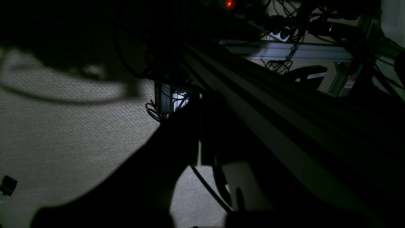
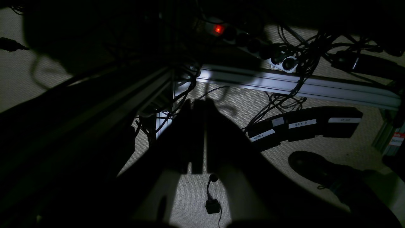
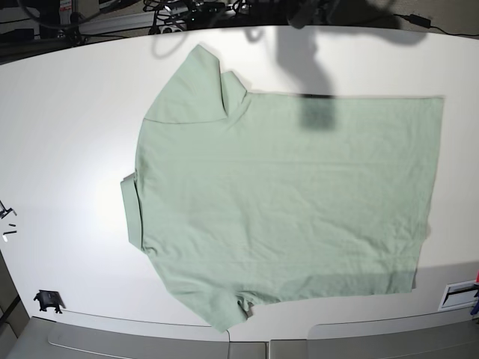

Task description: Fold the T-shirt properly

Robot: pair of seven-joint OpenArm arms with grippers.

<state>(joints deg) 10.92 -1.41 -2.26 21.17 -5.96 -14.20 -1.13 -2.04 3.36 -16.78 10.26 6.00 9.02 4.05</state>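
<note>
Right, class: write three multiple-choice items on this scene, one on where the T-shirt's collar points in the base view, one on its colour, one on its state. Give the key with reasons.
1. In the base view, the T-shirt lies on the table with its collar toward:
A. the left edge
B. the right edge
C. the bottom edge

2. The T-shirt's colour is:
A. dark blue
B. pale mint green
C. red

3. The T-shirt is:
A. rolled into a ball
B. hanging off the table
C. spread flat, not yet folded

Key:
1 A, the ribbed band sits at the shirt's left end, the straight hem at the right.
2 B, the whole fabric is light green against the white table.
3 C, both sleeves and the body lie open in one layer.
</note>
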